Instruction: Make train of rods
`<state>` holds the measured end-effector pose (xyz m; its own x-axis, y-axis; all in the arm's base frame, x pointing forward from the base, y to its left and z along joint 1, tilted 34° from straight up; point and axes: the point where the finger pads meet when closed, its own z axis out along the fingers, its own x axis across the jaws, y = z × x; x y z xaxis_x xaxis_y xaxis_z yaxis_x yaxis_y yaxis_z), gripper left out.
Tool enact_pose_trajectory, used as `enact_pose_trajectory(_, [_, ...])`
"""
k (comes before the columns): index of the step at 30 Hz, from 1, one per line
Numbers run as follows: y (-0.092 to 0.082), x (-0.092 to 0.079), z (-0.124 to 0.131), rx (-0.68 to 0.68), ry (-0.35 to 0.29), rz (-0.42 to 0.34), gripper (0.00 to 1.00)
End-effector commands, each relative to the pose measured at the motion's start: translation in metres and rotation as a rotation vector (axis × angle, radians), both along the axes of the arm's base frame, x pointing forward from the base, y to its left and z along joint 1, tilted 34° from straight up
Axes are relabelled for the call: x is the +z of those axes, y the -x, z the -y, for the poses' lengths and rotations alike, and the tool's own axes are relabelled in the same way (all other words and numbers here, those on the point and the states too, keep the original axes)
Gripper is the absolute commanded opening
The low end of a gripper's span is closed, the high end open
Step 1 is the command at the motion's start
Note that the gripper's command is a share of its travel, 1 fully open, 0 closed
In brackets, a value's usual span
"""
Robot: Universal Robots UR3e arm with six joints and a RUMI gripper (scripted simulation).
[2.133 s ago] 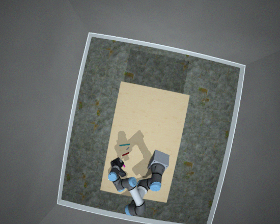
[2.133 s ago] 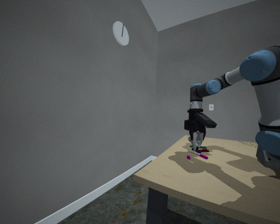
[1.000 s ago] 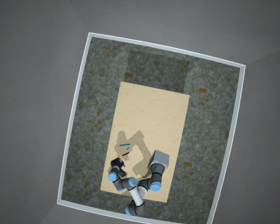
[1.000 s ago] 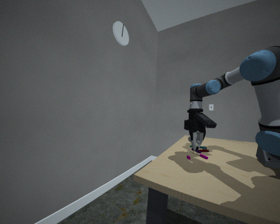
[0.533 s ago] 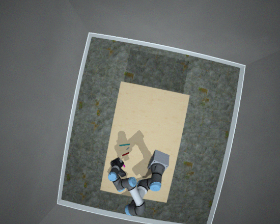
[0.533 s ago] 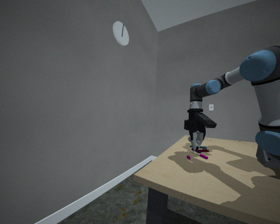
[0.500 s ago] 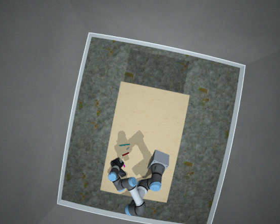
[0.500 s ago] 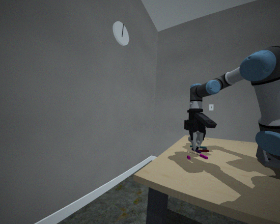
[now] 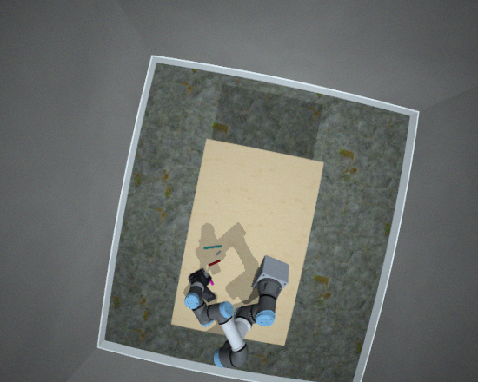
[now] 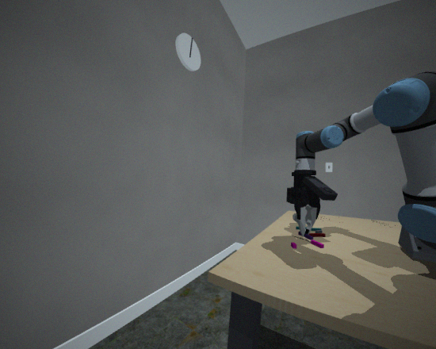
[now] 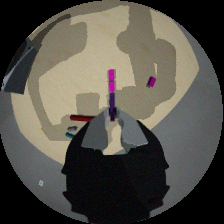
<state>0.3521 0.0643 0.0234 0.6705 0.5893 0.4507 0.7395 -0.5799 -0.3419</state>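
Observation:
My gripper (image 10: 306, 234) (image 11: 112, 107) is shut on the purple rod (image 10: 309, 237) (image 11: 112, 101), low at the table. Two magenta rods, the far one (image 11: 111, 75) and the near one (image 11: 111, 87), lie end to end in line with the purple rod's far end; any gap there is too small to tell. A third magenta rod (image 10: 293, 245) (image 11: 151, 81) lies apart, to the right in the wrist view. The turquoise rod (image 9: 212, 246) (image 11: 70, 135), grey rod (image 9: 218, 253) (image 11: 72, 129) and red rod (image 9: 214, 263) (image 11: 82, 118) lie separately, left of the fingers in the wrist view.
The arm's grey base block (image 9: 275, 268) stands on the wooden table (image 9: 262, 187) to the right of the rods in the top view. The table's left edge runs close to the gripper. Arm shadows fall across the rods' area.

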Motion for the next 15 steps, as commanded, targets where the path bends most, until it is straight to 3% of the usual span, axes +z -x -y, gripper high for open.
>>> enact_pose_trajectory(1, [-0.0008,-0.0024,-0.0012,-0.001,0.001,0.002,0.00])
enact_pose_trajectory(15, [-0.0011,-0.0073,-0.0046,-0.001,0.001,0.002,0.00])
